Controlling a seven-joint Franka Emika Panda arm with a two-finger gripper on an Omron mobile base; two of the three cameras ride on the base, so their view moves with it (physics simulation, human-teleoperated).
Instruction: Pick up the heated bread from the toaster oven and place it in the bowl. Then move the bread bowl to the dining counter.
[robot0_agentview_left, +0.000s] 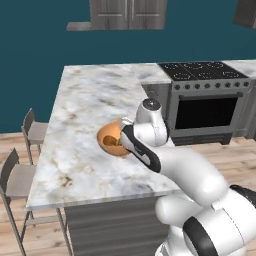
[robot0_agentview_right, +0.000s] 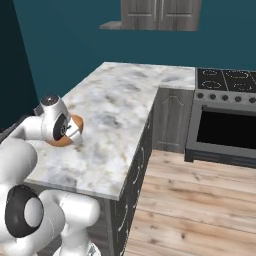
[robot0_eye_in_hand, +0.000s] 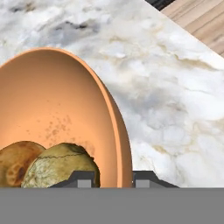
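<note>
The orange-tan bowl is tilted, and my gripper is shut on its rim, one fingertip inside and one outside. In the bowl lies the olive-tan heated bread, next to a darker brown lump. From the left base view the bowl hangs low over the marble dining counter, near the middle of its width, with the gripper on its right side. The right base view has the bowl partly hidden behind my hand. I cannot tell whether the bowl touches the counter. The toaster oven is out of view.
Two grey chairs stand along the counter's left side. A stove with a dark oven door stands beyond the counter's right end. Wooden floor lies to the right. Wall cabinets hang at the back.
</note>
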